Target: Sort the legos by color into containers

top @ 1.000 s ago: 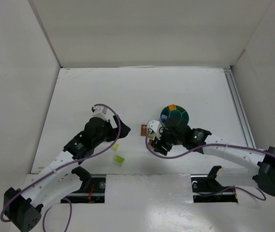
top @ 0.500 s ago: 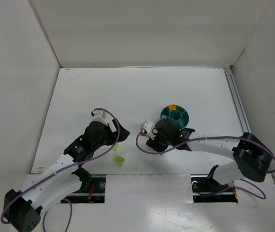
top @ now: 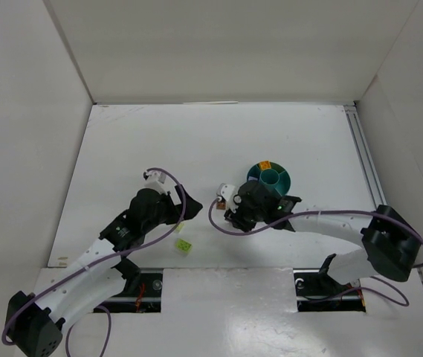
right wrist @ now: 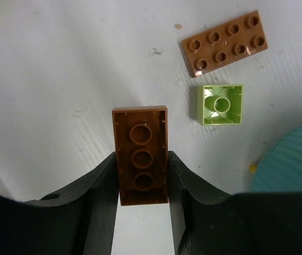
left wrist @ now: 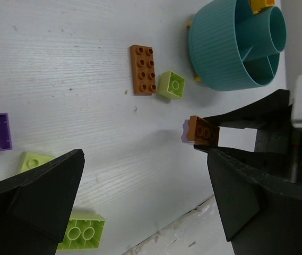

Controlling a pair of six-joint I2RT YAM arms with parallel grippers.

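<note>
White surface [right wrist: 50, 79]; right fingers [right wrist: 95, 207] clamped on brown brick [right wrist: 141, 154], left fingers [left wrist: 39, 186] wide, empty. Lift over rim of teal bowl [right wrist: 294, 159], to the right.

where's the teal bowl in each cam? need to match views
Top external: teal bowl just right of centre.
Left wrist: teal bowl top right, seen side-on.
Right wrist: only the teal bowl's ribbed wall, at the lower right edge.
Shared landmark: the right hand gripping a brown brick, close beside the bowl in every view.
</note>
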